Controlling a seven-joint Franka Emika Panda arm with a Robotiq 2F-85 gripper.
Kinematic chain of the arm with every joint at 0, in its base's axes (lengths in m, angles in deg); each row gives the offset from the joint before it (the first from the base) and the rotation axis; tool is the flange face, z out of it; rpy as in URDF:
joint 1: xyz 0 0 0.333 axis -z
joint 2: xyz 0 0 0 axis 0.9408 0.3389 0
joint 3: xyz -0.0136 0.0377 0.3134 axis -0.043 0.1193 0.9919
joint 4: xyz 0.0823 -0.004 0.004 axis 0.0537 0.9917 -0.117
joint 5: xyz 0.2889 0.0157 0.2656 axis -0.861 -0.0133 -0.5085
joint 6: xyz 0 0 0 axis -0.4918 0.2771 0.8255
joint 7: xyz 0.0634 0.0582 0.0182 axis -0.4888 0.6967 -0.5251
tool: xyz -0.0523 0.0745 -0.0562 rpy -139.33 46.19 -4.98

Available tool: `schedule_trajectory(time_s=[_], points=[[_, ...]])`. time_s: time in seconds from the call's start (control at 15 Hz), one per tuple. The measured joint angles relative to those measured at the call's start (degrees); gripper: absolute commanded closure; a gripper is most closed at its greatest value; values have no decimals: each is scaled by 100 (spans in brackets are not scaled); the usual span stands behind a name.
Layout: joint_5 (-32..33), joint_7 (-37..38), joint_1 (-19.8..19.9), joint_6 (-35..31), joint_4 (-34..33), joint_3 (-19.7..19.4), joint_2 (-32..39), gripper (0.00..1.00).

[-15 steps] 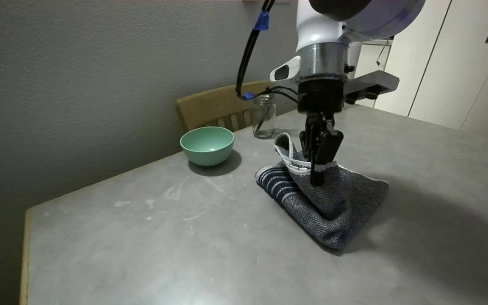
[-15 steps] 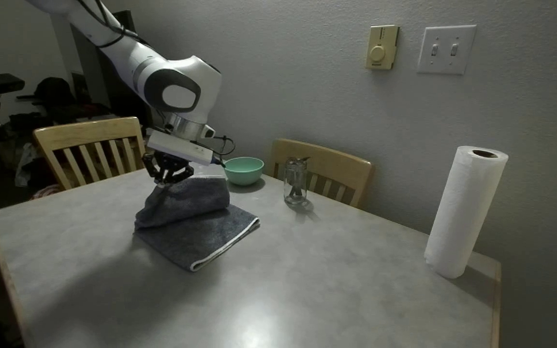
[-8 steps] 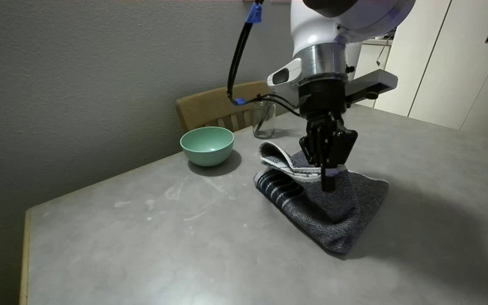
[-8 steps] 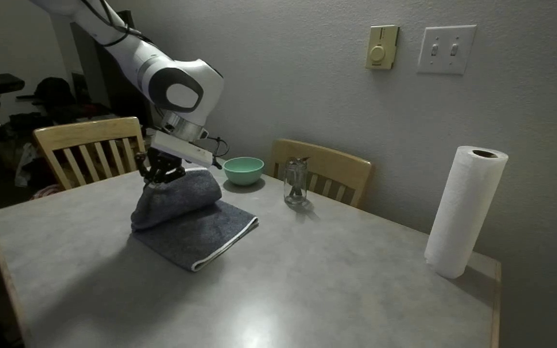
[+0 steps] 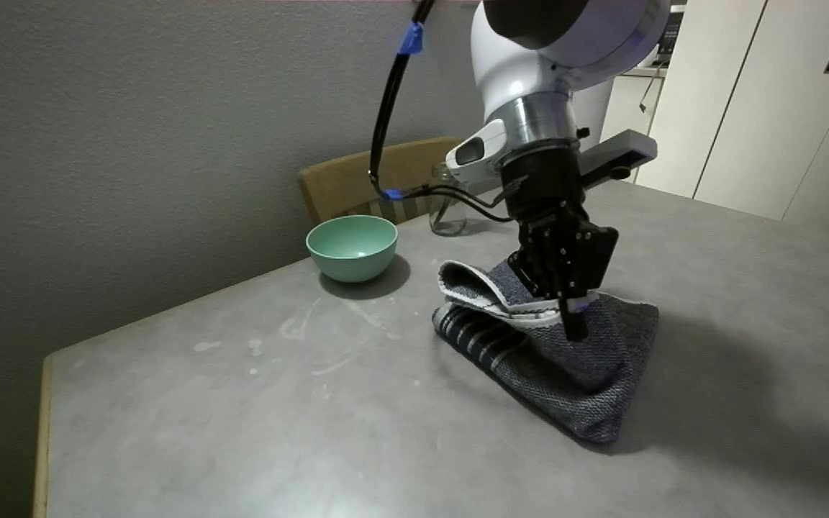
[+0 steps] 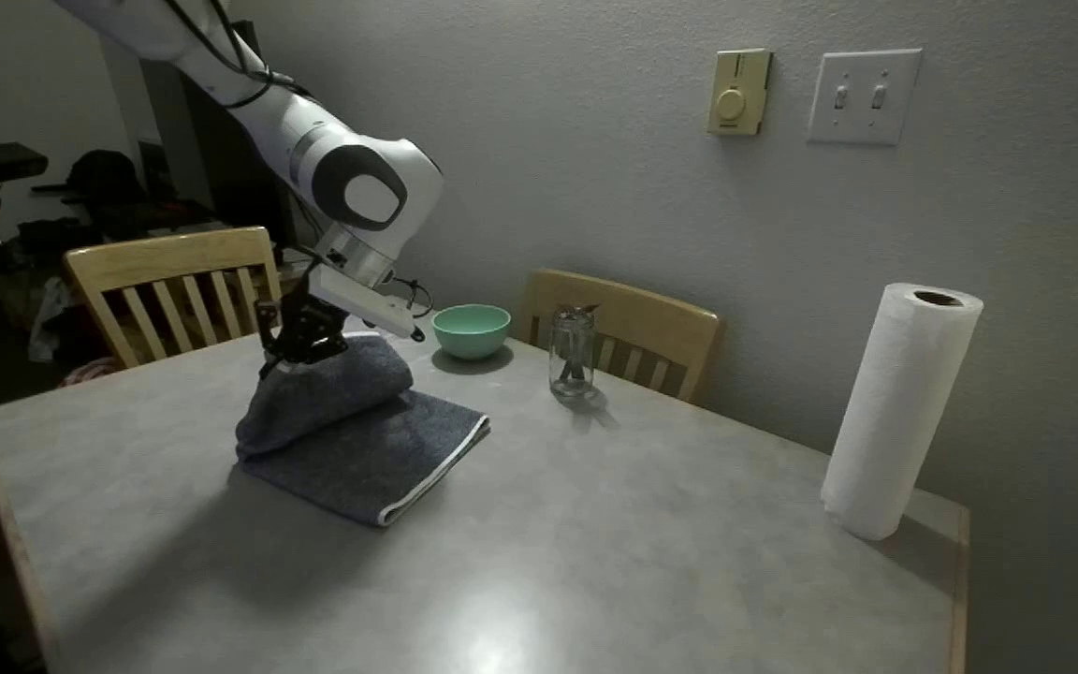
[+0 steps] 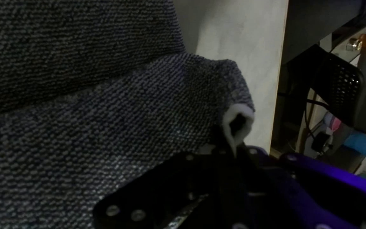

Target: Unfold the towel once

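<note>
The dark blue-grey towel (image 5: pixel 565 388) lies folded on the table in both exterior views, with pale stripes and a light hem at one end; it also shows here (image 6: pixel 389 459). Its upper layer is lifted and bent back over the lower layer. My gripper (image 5: pixel 574 320) is shut on the light hem of the raised layer, low above the table; it also shows in an exterior view (image 6: pixel 273 365). In the wrist view, the hem forms a small loop pinched between the fingertips (image 7: pixel 230 152), and the towel (image 7: pixel 75 149) fills the left side. The fingertips are dark there.
A green bowl (image 5: pixel 352 248) and a glass jar (image 6: pixel 573 351) with utensils stand behind the towel by the wall. A paper towel roll (image 6: pixel 902 412) stands at the far right in an exterior view. Wooden chairs (image 6: pixel 628 323) stand at the table edges.
My gripper has moved sideways and tilted, going right in one exterior view and left in another, with the hem still held. The raised layer has shifted with it, and the whole towel has slid slightly.
</note>
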Motion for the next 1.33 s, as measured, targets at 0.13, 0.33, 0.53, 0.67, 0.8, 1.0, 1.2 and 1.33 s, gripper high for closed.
schedule_trajectory(time_s=[0.13, 0.33, 0.53, 0.67, 0.8, 1.0, 1.2, 1.33], points=[[54, -12, -50, 1, -53, -13, 18, 99], [56, 70, -139, -14, -139, -14, 7, 99], [56, 150, -222, -12, -206, -14, -23, 99], [56, 152, -273, 8, -240, -13, -30, 99], [56, 152, -315, 59, -265, -13, -29, 99], [56, 149, -359, 175, -306, -12, -26, 99], [56, 88, -372, 400, -361, -5, -10, 99], [55, 42, -372, 576, -432, -5, 24, 99]])
